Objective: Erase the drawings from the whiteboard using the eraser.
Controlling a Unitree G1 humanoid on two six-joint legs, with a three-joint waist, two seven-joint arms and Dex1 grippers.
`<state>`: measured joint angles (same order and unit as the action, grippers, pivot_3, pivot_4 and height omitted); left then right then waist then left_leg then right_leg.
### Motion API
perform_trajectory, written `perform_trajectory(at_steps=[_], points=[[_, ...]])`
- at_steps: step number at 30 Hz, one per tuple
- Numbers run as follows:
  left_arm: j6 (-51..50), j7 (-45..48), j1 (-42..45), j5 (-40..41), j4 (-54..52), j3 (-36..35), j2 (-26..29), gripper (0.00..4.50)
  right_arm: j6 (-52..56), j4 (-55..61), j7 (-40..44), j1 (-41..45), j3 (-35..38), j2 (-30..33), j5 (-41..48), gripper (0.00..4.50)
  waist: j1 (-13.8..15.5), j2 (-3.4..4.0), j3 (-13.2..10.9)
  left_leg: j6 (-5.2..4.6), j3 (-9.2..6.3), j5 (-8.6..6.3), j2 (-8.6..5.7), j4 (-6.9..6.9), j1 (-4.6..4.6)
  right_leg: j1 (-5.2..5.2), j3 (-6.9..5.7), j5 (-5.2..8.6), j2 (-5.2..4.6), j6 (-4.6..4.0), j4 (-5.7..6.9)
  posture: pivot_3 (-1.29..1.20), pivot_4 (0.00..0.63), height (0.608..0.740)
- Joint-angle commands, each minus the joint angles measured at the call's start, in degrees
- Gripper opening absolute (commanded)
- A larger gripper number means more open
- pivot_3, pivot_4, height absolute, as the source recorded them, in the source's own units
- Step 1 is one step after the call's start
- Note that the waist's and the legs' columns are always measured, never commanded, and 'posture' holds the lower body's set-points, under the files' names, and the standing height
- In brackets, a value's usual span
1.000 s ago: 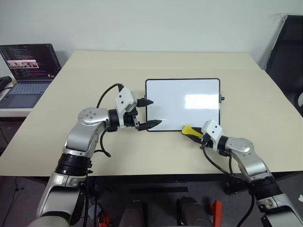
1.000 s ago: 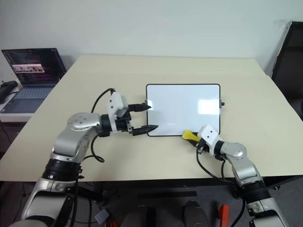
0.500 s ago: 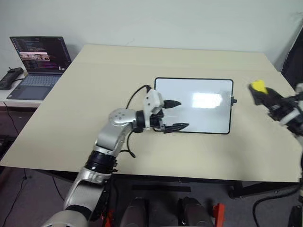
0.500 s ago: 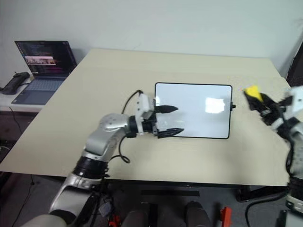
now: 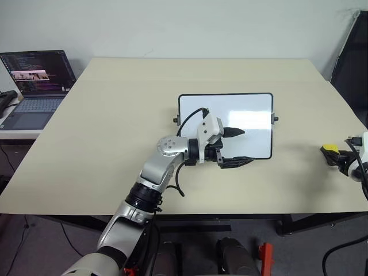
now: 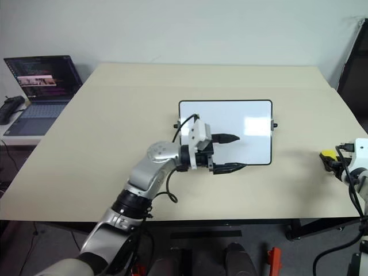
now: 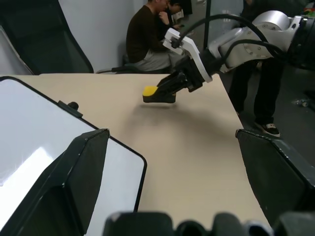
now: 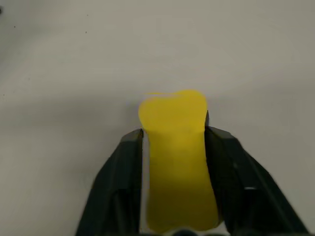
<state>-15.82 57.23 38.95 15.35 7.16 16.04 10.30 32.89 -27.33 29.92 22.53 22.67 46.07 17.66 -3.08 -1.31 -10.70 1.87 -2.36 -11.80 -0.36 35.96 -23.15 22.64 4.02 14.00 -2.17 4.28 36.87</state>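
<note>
The whiteboard lies flat in the middle of the table, and its face looks plain white; no drawings are in view. My left gripper hovers open over the board's near right corner, pointing right, with nothing between its fingers. The yellow eraser is far to the right, near the table's right edge, low over the tabletop. My right gripper is shut on the eraser, one black finger pressed to each side. The left wrist view shows that right gripper holding the eraser just above the table.
An open laptop stands on a side table to the left. A black chair is beyond the table's right edge. A seated person is behind the table in the left wrist view. Bare tabletop surrounds the board.
My right gripper carried the eraser from the board's near edge out to the table's right edge. My left gripper slid right, from the board's left edge to its near right corner.
</note>
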Motion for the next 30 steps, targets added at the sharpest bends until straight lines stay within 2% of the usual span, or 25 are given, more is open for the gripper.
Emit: perform_trajectory(at_steps=[1, 4, 5, 8, 11, 15, 18, 22, 25, 30], points=[[-0.3, 0.1, 0.3, 0.6, -2.8, -0.6, 0.7, 4.5, -1.2, -0.5, 0.1, 2.2, 0.6, 1.8, -0.4, 3.33, 0.0, 0.0, 0.0, 0.0, 0.0, 0.0, 0.0, 0.0, -0.01, 0.01, 0.0, 0.0, 0.0, 0.0, 0.0, 0.0, 0.15, 0.74], [-1.0, -0.8, -0.1, 0.8, -3.8, -1.7, 2.1, 4.5, -0.4, 2.0, 0.9, 2.6, 1.1, 2.1, 0.2, 4.33, 0.0, 0.0, 0.0, 0.0, -0.01, 0.0, 0.01, 0.0, -0.01, 0.01, -0.01, 0.0, 0.0, 0.0, 0.0, 0.0, 0.15, 0.74], [-1.1, -1.5, -0.3, 0.7, -4.1, -2.7, 2.9, 4.5, -0.6, 3.4, 0.8, 2.7, 1.6, 2.2, 0.5, 4.45, 0.0, 0.0, 0.0, 0.0, 0.0, 0.0, 0.01, 0.0, -0.01, 0.01, 0.0, 0.0, 0.0, 0.0, 0.01, 0.0, 0.15, 0.74], [-1.9, -5.7, -1.0, 1.9, -5.3, -8.1, 5.1, 4.5, -3.2, 9.7, -0.4, 3.8, 4.2, -0.9, 3.4, 4.45, -0.4, 0.04, 0.0, 0.0, 0.01, 0.0, 0.02, -0.01, 0.0, 0.05, 0.02, 0.0, 0.01, 0.0, 0.05, 0.0, 0.15, 0.74], [-1.1, -17.1, -1.1, 1.4, -4.1, -17.1, 5.5, 4.5, -7.7, 12.2, -4.5, 5.1, 5.1, -7.6, 4.6, 4.45, -0.7, -0.01, -0.1, 0.0, -0.01, 0.0, 0.1, 0.01, 0.07, 0.04, 0.03, -0.02, 0.09, 0.0, 0.11, 0.0, 0.15, 0.74], [4.0, -33.2, -2.0, -4.9, 2.5, -24.3, 6.4, 4.5, -18.7, 5.9, -7.4, 5.0, 2.8, -14.9, 1.1, 4.45, -0.2, -0.1, -0.1, 0.0, -0.11, 0.0, 0.1, 0.0, 0.17, -0.15, -0.05, -0.02, 0.08, 0.01, 0.04, 0.0, 0.15, 0.74], [8.2, -39.1, -2.5, -9.0, 8.0, -24.3, 6.4, 4.5, -25.0, 1.0, -7.0, 5.2, 1.0, -17.8, -0.4, 4.45, 0.5, -0.1, -0.1, 0.0, -0.06, 0.0, -0.01, -0.02, 0.13, -0.15, -0.04, -0.05, -0.05, 0.05, -0.02, 0.0, 0.15, 0.74], [12.0, -40.9, -3.0, -10.6, 14.1, -22.8, 4.0, 4.5, -29.9, -3.1, -6.6, 5.7, 0.2, -19.3, -0.9, 4.45, 1.8, -0.1, -0.1, 0.01, -0.09, 0.0, -0.07, 0.03, -0.18, 0.1, -0.09, -0.23, -0.11, -0.15, -0.02, 0.0, 0.15, 0.74], [14.0, -42.2, -3.1, -11.5, 19.0, -21.7, 1.7, 4.5, -31.7, -5.0, -6.6, 6.0, -0.3, -20.3, -0.5, 4.45, 1.8, -0.1, -0.1, 0.01, -0.12, 0.0, -0.07, 0.06, -0.22, 0.12, -0.12, -0.25, -0.12, -0.17, -0.02, 0.0, 0.15, 0.74], [15.5, -42.8, -2.0, -13.5, 24.4, -20.0, 2.1, 4.5, -34.2, -6.6, -8.6, 6.7, -1.8, -22.0, -1.7, 4.45, 0.6, -0.1, -0.1, 0.01, -0.09, 0.01, 0.01, 0.01, -0.22, 0.27, -0.07, -0.24, 0.0, -0.17, 0.07, 0.0, 0.15, 0.74]])
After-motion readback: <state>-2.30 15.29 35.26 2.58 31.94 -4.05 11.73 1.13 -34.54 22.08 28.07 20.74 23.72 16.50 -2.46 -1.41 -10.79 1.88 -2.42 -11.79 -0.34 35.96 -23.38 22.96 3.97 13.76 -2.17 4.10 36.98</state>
